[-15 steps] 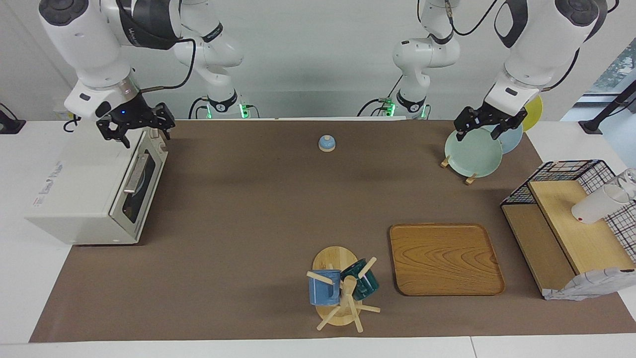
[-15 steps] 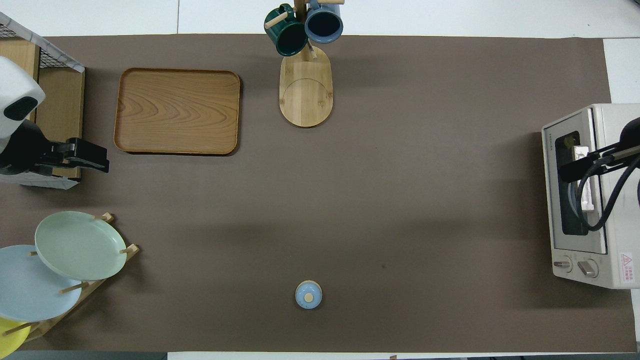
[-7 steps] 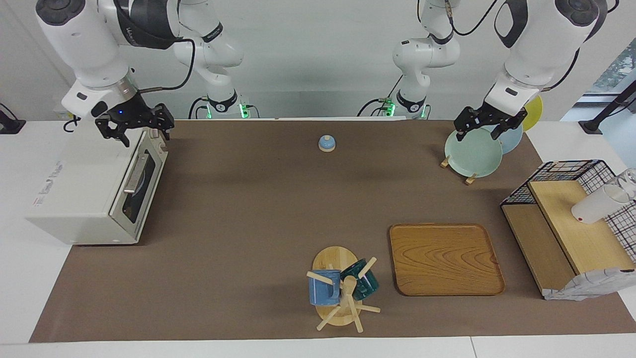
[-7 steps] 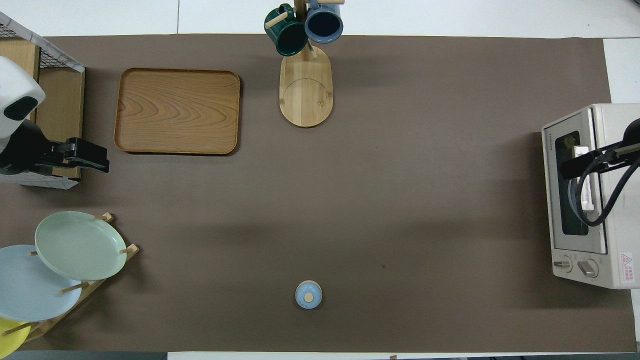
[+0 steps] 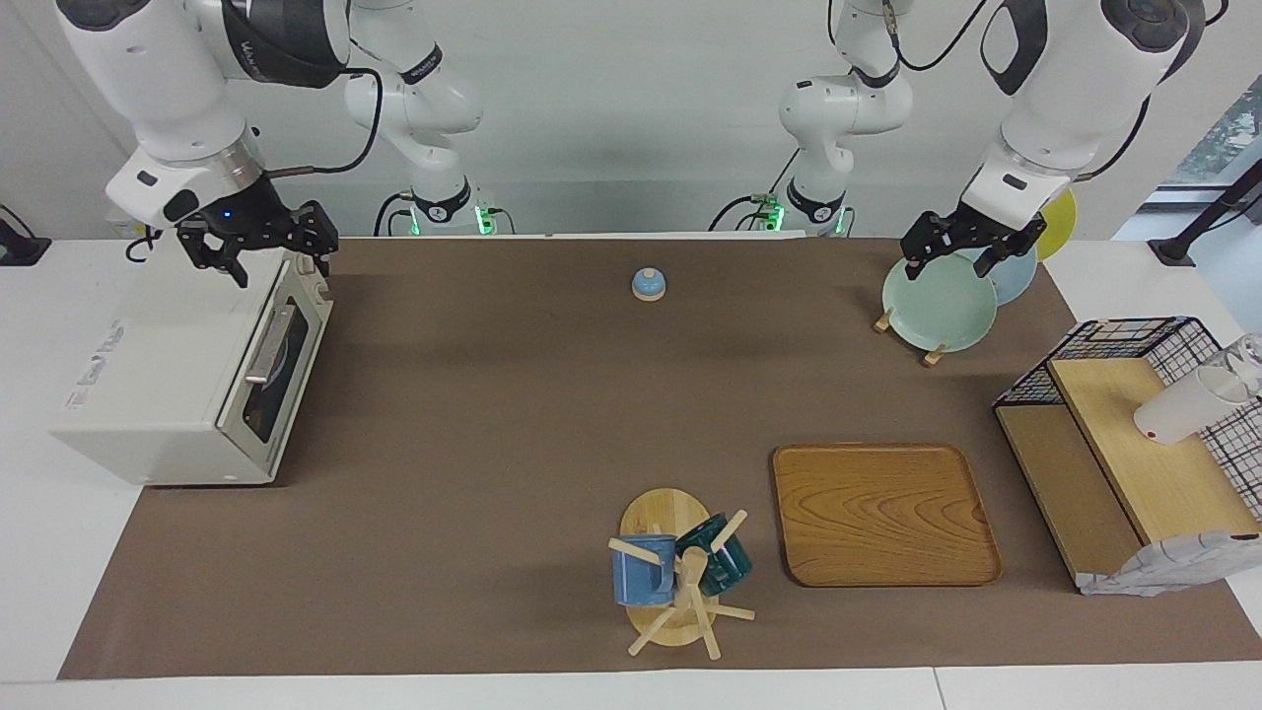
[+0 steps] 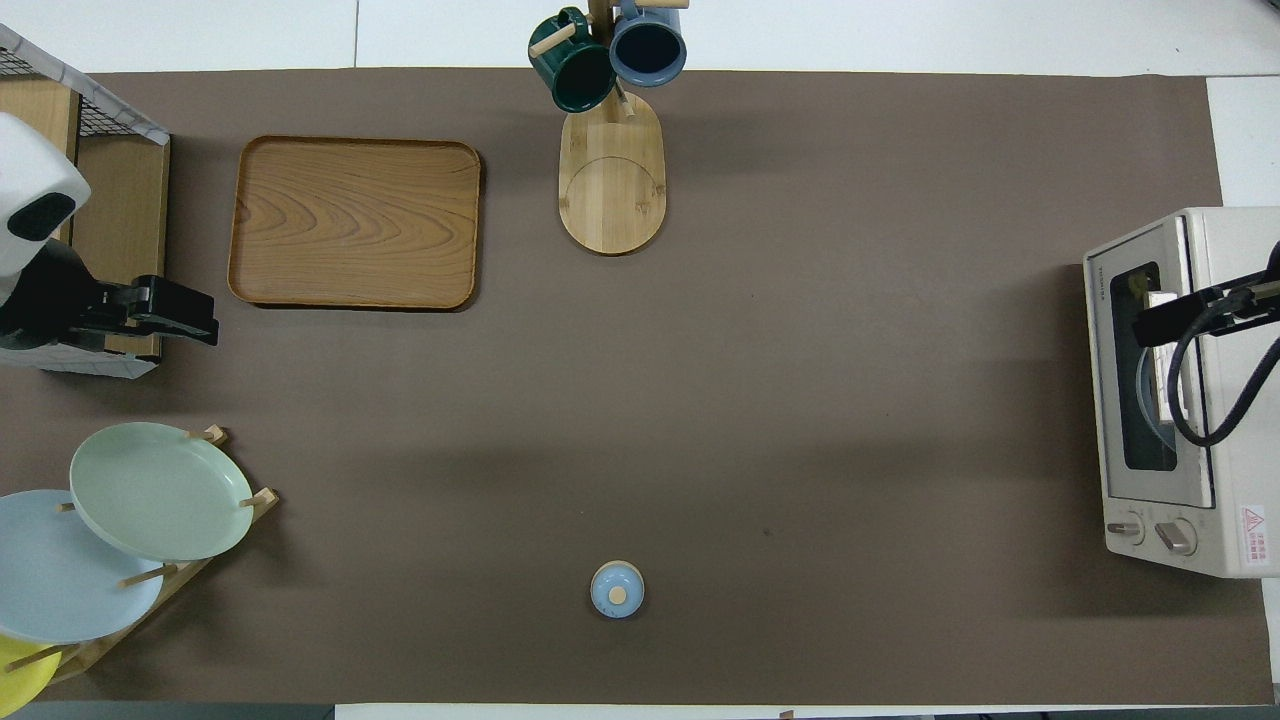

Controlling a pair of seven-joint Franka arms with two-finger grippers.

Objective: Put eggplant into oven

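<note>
I cannot find the eggplant anywhere on the tabletop (image 5: 473, 394); my guess is that it is already inside the oven (image 5: 187, 375), though the dark glass shows only a pale round shape that I cannot identify. The oven sits at the right arm's end of the tabletop with its door shut and its bar handle (image 5: 271, 342) untouched.

What has changed over the last second is small: the right gripper (image 5: 258, 244) has risen a little over the oven's top corner nearest the robots. Its fingers are spread wide and carry nothing. I read that as a retreat after closing the door, so the task looks finished or nearly so.

The left gripper (image 5: 969, 244) waits high up near the plate rack, fingers wide apart and empty, unmoved. The blue bell (image 5: 648, 284), mug tree (image 5: 678, 582) and wooden tray (image 5: 882, 513) sit undisturbed.
</note>
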